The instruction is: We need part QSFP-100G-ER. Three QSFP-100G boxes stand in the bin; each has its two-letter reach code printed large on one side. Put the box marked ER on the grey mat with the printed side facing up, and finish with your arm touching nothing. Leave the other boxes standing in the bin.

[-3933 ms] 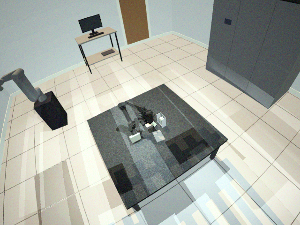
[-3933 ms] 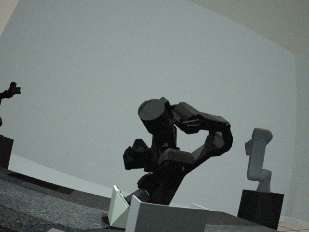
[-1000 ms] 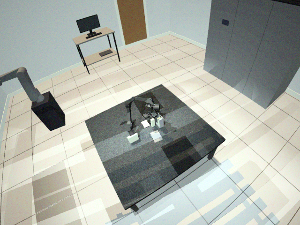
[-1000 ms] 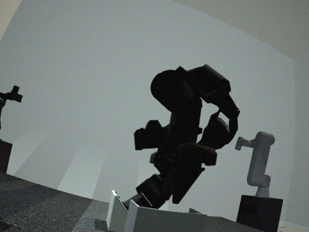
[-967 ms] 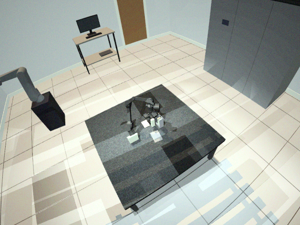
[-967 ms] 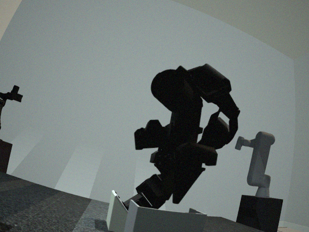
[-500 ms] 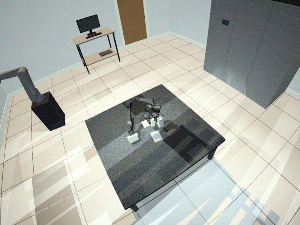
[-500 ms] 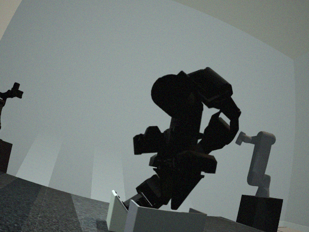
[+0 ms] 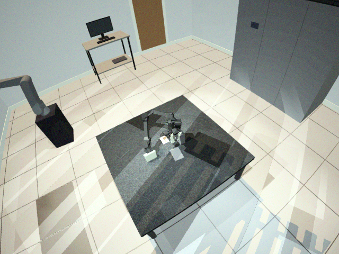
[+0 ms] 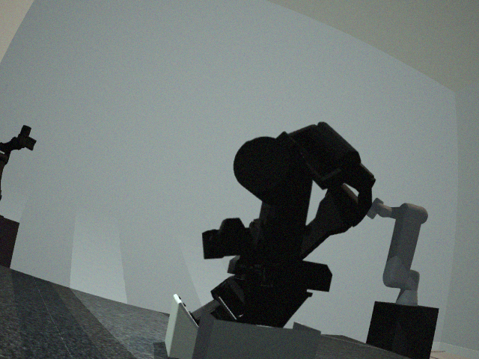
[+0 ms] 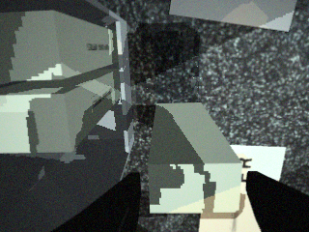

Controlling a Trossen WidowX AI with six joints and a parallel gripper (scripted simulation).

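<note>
Beyond the left corner of the bench, a black pedestal supports a grey jointed arm. Outward of the upper-left edge, a wood-topped workstation carries a monitor and keyboard; a flat dark unit lies on its lower shelf. Beyond the far corner, a brown door is set in the pale wall. Outward of the upper-right edge stands a tall grey cabinet bearing a small dark plate. Tiled floor surrounds the bench.
</note>
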